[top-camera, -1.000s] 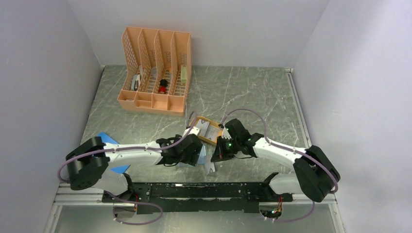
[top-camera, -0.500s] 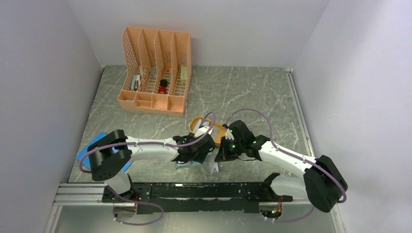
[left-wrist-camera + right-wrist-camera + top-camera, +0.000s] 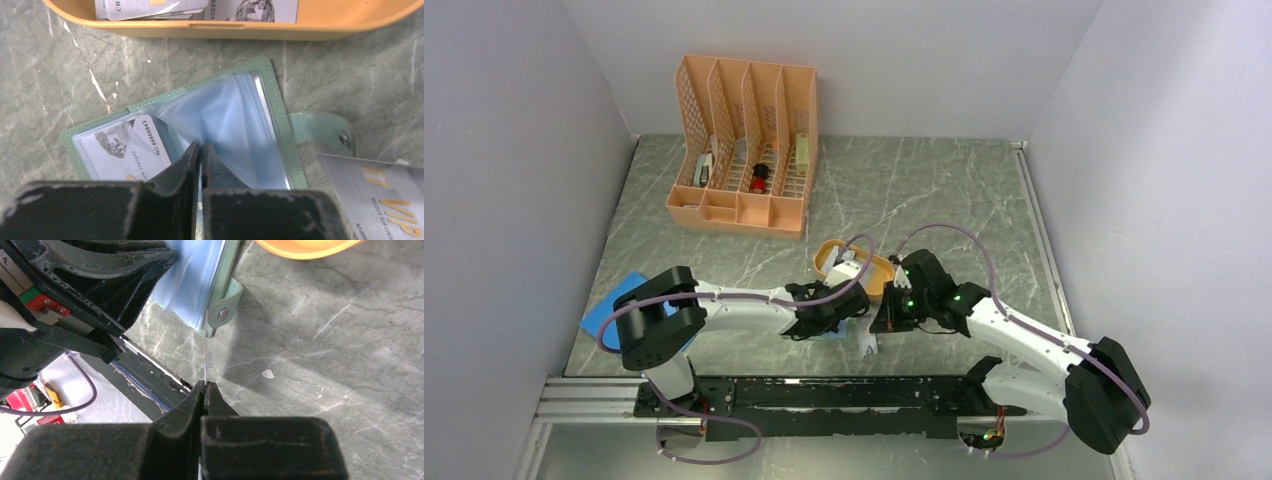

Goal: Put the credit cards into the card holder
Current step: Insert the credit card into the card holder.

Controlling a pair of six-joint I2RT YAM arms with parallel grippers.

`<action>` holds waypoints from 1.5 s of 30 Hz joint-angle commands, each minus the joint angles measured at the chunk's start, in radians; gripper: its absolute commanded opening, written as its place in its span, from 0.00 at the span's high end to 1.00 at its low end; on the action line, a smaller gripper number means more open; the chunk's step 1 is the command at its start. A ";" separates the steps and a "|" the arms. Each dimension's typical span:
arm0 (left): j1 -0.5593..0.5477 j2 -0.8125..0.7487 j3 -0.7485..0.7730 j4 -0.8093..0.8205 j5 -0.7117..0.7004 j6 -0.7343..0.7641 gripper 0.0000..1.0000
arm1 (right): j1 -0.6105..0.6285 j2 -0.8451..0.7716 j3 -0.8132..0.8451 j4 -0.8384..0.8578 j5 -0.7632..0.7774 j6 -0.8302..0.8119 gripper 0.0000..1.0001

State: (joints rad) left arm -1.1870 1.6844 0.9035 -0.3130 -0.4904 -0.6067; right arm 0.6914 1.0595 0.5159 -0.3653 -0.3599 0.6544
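My left gripper (image 3: 200, 152) has its jaws pinched nearly together on a clear pocket leaf (image 3: 225, 115) of the open card holder (image 3: 277, 125), which puckers up toward the tips. The holder lies flat just ahead of those tips, its long axis running across them and tilted slightly, with the snap tab (image 3: 325, 132) off to the right. Beyond it sits the orange tray (image 3: 225, 30) with the other credit cards (image 3: 150, 6). My right gripper (image 3: 204, 387) is clamped on one credit card (image 3: 205, 357), held on edge and sticking straight out from the fingertips toward the tab. The holder sits ahead and left of it. I judge the right arm does the feeding, but I cannot tell which pocket edge is open.
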 commanded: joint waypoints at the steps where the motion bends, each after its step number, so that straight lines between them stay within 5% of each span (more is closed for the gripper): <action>1: 0.000 0.050 -0.062 -0.050 0.011 -0.028 0.95 | 0.005 0.019 0.012 0.002 -0.027 -0.016 1.00; 29: 0.000 -0.045 -0.100 -0.020 0.049 -0.100 0.95 | 0.016 0.276 0.043 0.284 -0.234 0.103 1.00; 37: 0.000 -0.136 -0.074 -0.068 0.050 -0.107 0.64 | 0.037 0.317 0.072 0.316 -0.235 0.109 1.00; 45: 0.000 -0.240 -0.048 -0.152 0.019 -0.135 0.53 | 0.050 0.343 0.091 0.335 -0.228 0.118 1.00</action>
State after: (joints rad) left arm -1.1862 1.5082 0.8360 -0.4034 -0.4595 -0.7120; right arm 0.7307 1.3838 0.5720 -0.0666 -0.5804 0.7639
